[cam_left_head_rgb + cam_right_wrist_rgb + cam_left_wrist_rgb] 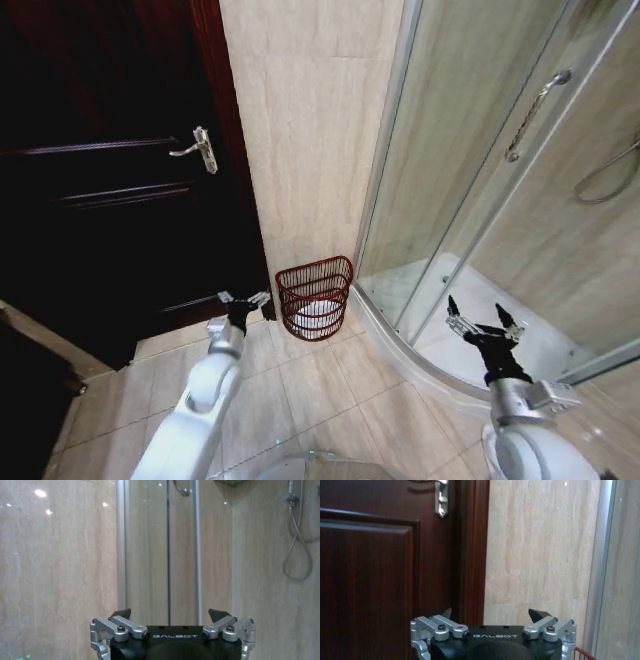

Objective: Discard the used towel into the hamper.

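Observation:
The hamper (316,286), a small red-brown wire basket, stands on the floor against the beige wall; a bit of its rim (583,654) also shows in the left wrist view. White cloth (318,316), the towel as far as I can tell, lies in its bottom. My left gripper (243,298) (492,615) hovers just left of the hamper's rim, open and holding nothing. My right gripper (485,318) (170,614) is to the right, over the shower tray, open and also holding nothing.
A dark wooden door (110,190) with a metal handle (203,148) (441,498) fills the left. A curved glass shower enclosure (470,180) with a raised white sill (400,345) is on the right. The tiled floor (300,390) lies between me and the hamper.

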